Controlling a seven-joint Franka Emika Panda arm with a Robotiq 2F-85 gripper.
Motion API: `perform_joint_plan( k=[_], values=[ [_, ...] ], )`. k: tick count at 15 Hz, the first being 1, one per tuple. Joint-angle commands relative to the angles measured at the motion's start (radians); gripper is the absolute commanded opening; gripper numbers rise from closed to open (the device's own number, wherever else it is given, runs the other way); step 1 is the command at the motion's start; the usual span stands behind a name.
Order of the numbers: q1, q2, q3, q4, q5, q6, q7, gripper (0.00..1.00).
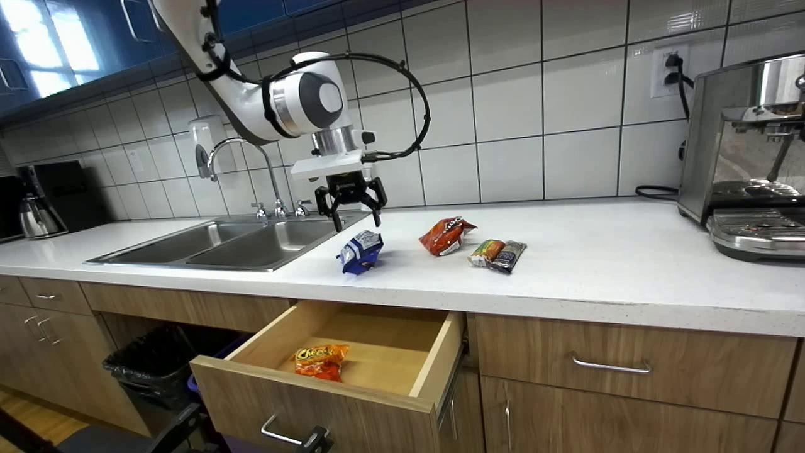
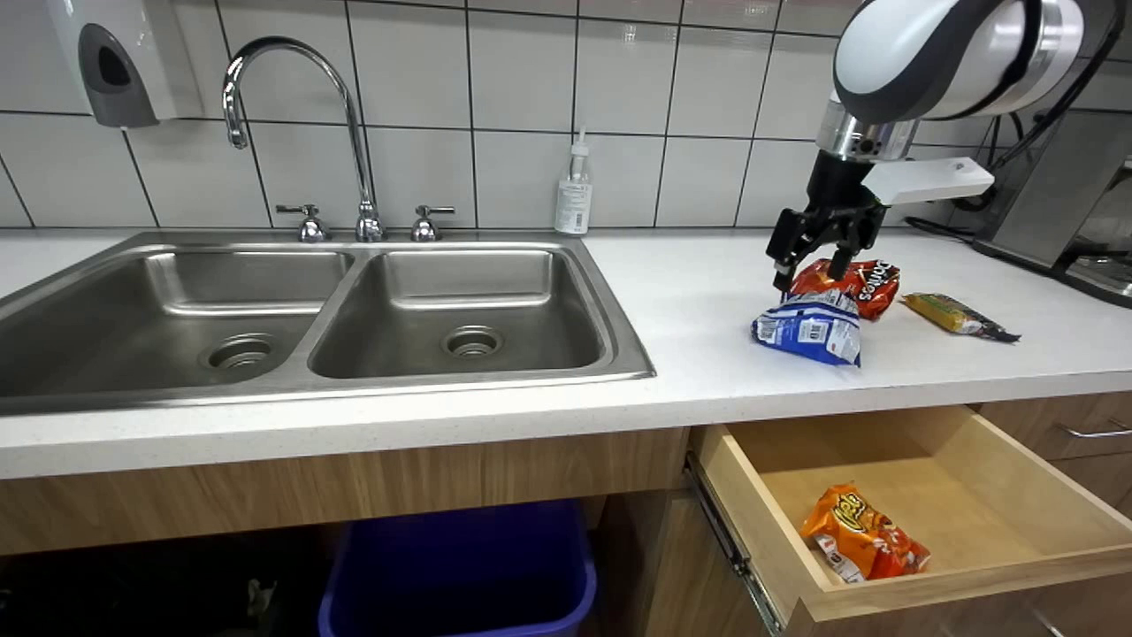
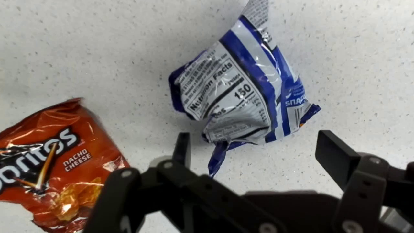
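Two dark fingers [image 3: 336, 160] of the gripper [image 1: 358, 219] stand spread wide with nothing held between them, hanging over a crumpled blue bag [image 3: 239, 90] that lies on the white counter [image 1: 597, 251]. As the wrist view shows it, most of the bag sits off the line joining the fingertips, toward the top of that view; only its lower edge and a loose flap reach into the gap, the flap closer to the finger at that view's left. The bag's longer run goes from a pointed tail at the top down to that flap, leaning a little, so it lies roughly across the fingertip line rather than along it. From the wrist its body looks broader than the gap. Both exterior views put the fingertips just above the bag, seemingly apart from it. Near it, on the wrist view's left, lies a red Doritos bag [image 3: 58, 161]; two small packets [image 1: 497, 255] rest past that one, and below the counter's front edge a pulled-out drawer [image 1: 365, 421] holds an orange bag [image 2: 862, 535].
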Motion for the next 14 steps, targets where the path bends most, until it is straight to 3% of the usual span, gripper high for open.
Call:
perform_joint_plan(
  k=[1,9,14],
  values=[
    [-0.002,0.079,0.018,0.105,0.001,-0.041,-0.031,1.00],
    [0.009,0.179,0.039,0.206,-0.004,-0.078,-0.050,1.00],
    [0.011,0.172,0.044,0.195,-0.007,-0.092,-0.061,1.00]
  ],
)
